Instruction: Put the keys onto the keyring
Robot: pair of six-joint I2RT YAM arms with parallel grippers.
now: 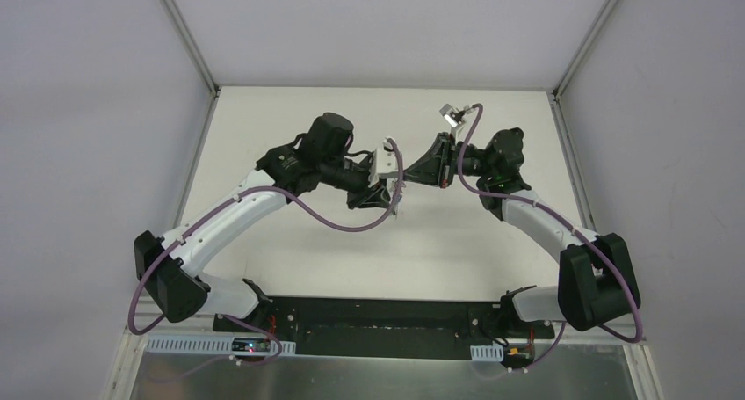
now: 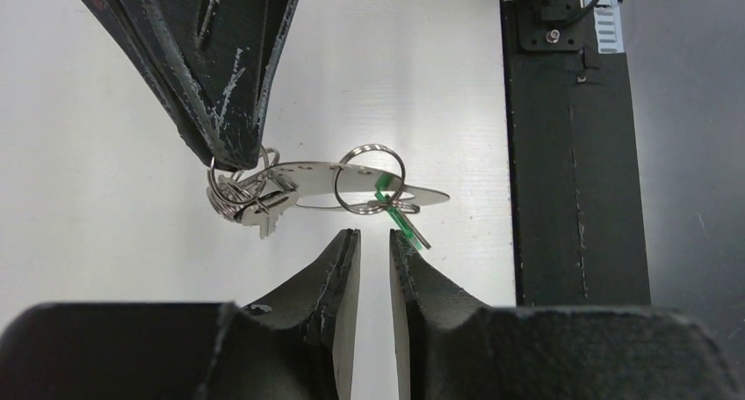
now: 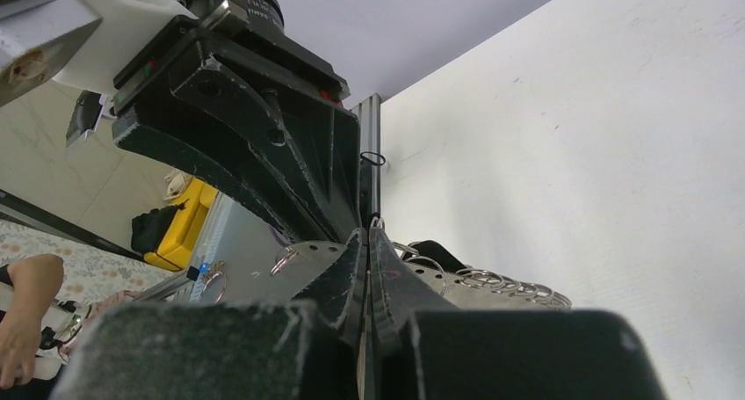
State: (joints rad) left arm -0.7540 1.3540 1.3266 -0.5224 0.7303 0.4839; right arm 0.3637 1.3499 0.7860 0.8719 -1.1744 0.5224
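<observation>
Right pincer [image 2: 235,160] is clamped on the keyring [image 2: 307,175] over the table [image 2: 105,242], green key [image 2: 397,212] dangling at its ring, and left pincer [image 2: 373,236], narrow and empty just below, looks set to nip that key and thread it on.

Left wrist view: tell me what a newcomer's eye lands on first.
The right gripper, at upper left, is shut on the metal rings of the keyring, holding it above the white table. Just below, the left gripper stands slightly open, its tips close to a green key.
</observation>
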